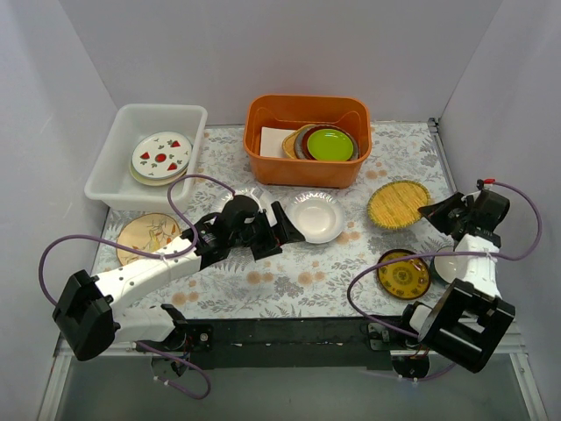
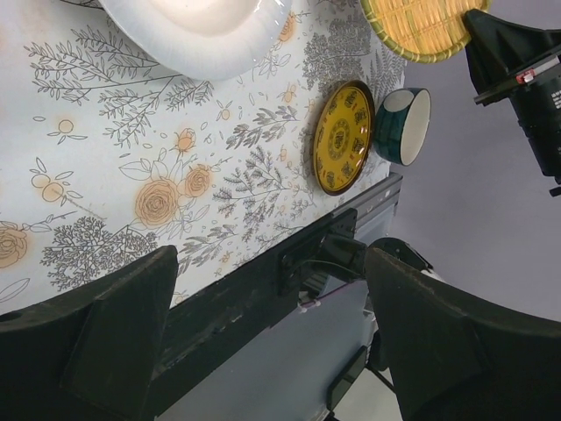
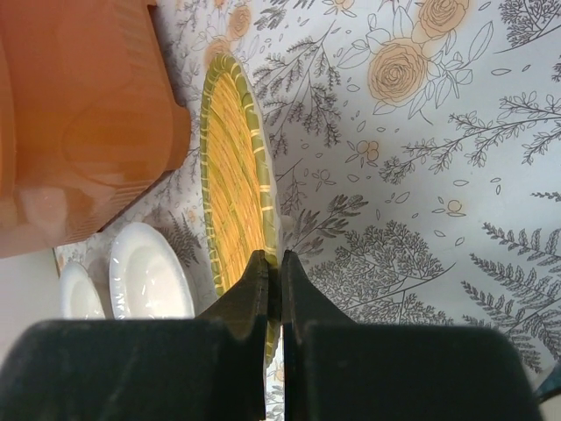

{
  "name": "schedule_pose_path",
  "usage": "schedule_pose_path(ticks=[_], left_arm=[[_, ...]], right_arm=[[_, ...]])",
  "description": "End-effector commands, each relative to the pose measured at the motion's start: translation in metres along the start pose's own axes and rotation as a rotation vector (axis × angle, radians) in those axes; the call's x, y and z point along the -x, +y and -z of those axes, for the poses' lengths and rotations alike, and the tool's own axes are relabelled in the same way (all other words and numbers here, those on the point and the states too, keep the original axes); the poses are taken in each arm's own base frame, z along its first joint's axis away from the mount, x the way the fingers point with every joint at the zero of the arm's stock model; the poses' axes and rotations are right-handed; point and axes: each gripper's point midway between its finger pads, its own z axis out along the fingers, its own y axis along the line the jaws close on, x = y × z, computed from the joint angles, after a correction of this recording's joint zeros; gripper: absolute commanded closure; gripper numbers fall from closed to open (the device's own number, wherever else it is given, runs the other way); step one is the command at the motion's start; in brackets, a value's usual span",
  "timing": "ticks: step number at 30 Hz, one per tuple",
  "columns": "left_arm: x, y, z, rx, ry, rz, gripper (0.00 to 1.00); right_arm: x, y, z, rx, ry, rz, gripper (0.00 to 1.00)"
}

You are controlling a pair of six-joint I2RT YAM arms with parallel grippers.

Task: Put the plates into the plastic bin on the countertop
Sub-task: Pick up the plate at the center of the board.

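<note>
The white plastic bin (image 1: 114, 162) stands at the back left and holds a stack topped by a red-fruit-patterned plate (image 1: 161, 155). On the fern-printed countertop (image 1: 289, 281) lie a white plate (image 1: 317, 217), a second white plate (image 1: 246, 194) partly under my left arm, a peach plate (image 1: 145, 235), a yellow woven plate (image 1: 397, 203) and a dark brown-gold plate (image 1: 403, 274). My left gripper (image 1: 287, 230) is open and empty beside the white plate (image 2: 197, 31). My right gripper (image 1: 431, 210) is shut on the rim of the yellow woven plate (image 3: 232, 175).
An orange tub (image 1: 307, 167) at the back centre holds a lime-green plate (image 1: 330, 143) and others. A teal-and-white bowl (image 2: 405, 124) stands upright by the brown-gold plate (image 2: 342, 136), near the right arm's base. White walls enclose the table.
</note>
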Motion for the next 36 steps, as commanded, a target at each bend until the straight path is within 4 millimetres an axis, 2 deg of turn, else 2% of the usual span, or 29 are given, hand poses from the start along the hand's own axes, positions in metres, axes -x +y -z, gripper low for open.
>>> schedule_pose_path(ticks=[1,6,7,11,17,21,24,26,27,29,36], left_arm=[[0.006,-0.016,0.005,-0.041,-0.02,-0.018,0.13],[0.004,-0.025,0.005,-0.101,-0.016,-0.014,0.13],[0.003,-0.032,0.006,-0.128,-0.016,-0.023,0.13],[-0.002,-0.043,-0.002,-0.153,0.001,-0.032,0.14],[-0.009,-0.06,-0.012,-0.19,0.008,-0.048,0.14],[-0.009,-0.067,-0.021,-0.221,0.003,-0.035,0.14],[-0.005,-0.082,-0.023,-0.29,-0.02,-0.026,0.14],[-0.005,-0.079,-0.03,-0.295,-0.02,-0.015,0.14],[-0.003,-0.085,-0.03,-0.324,-0.029,-0.016,0.14],[-0.003,-0.086,-0.036,-0.333,-0.024,-0.007,0.14],[0.003,-0.102,-0.047,-0.383,-0.032,-0.01,0.15]], right_arm=[[0.018,0.029,0.021,0.057,-0.053,0.022,0.99],[0.02,0.05,0.042,0.106,-0.078,0.049,0.99],[0.018,0.051,0.045,0.108,-0.071,0.045,0.99],[0.013,0.068,0.061,0.165,-0.088,0.033,0.99],[0.011,0.08,0.077,0.185,-0.089,0.049,0.99],[0.003,0.089,0.083,0.225,-0.069,0.04,0.99],[-0.007,0.093,0.083,0.264,-0.057,0.036,0.99],[-0.012,0.097,0.084,0.282,-0.043,0.029,0.99],[-0.012,0.098,0.085,0.289,-0.042,0.031,0.99],[-0.014,0.103,0.086,0.31,-0.031,0.034,0.99],[-0.02,0.132,0.094,0.389,0.008,0.074,0.99]])
